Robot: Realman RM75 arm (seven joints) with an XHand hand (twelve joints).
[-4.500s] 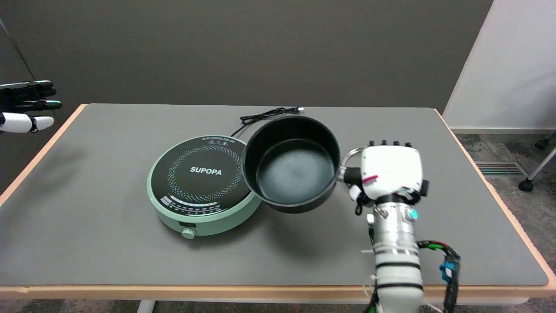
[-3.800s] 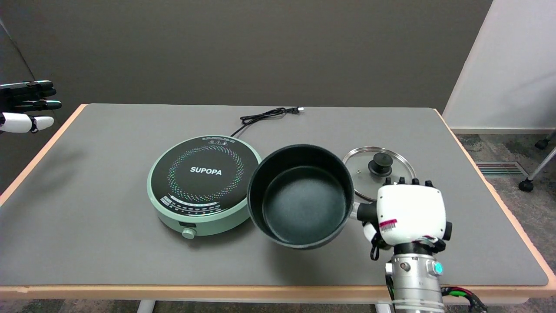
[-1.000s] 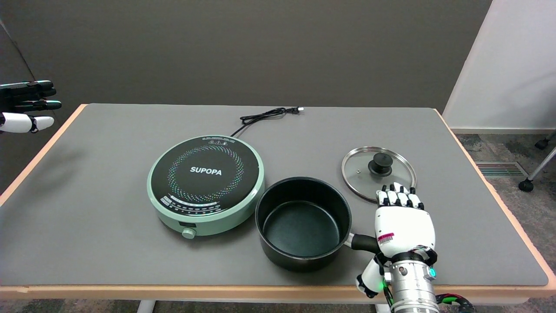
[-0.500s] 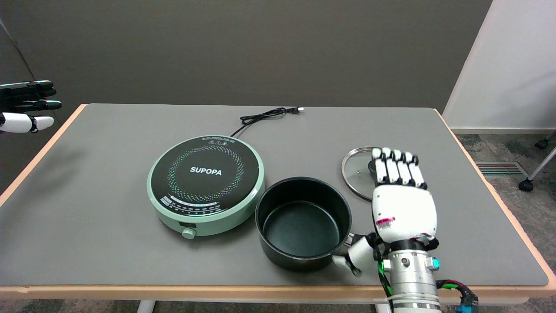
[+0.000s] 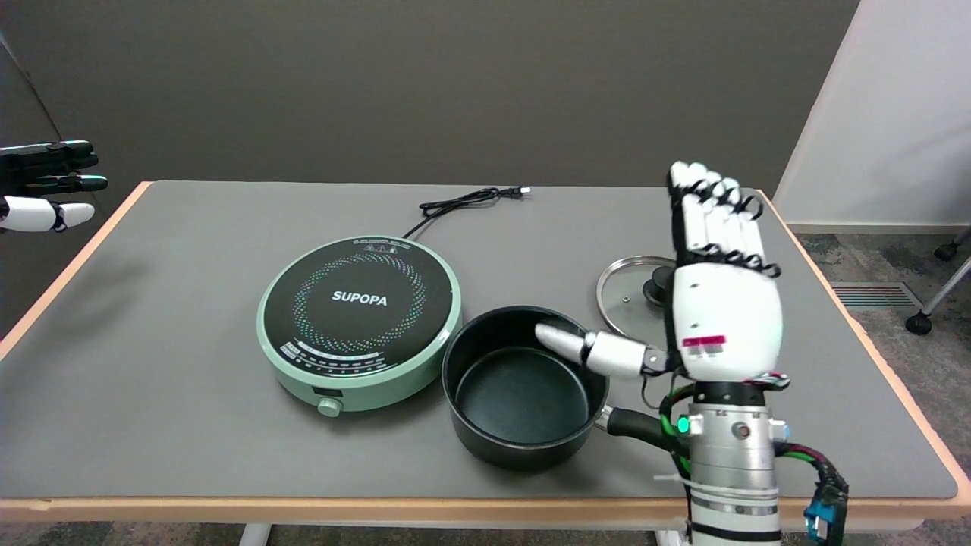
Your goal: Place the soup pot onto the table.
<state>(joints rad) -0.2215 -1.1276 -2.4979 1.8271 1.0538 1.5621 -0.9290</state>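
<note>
— Soup pot point(image 5: 523, 394) position?
— It stands upright on the grey table point(image 5: 190, 394), just right of the green induction cooker point(image 5: 359, 321), its black handle pointing right toward the arm.
— And the right hand point(image 5: 721, 303)?
— It is raised above the table with its fingers point(image 5: 713, 216) stretched upward and the thumb jutting left over the pot's rim; it holds nothing.
— Anything else close by?
— A glass lid point(image 5: 630, 292) lies flat behind the pot, partly hidden by the hand.
</note>
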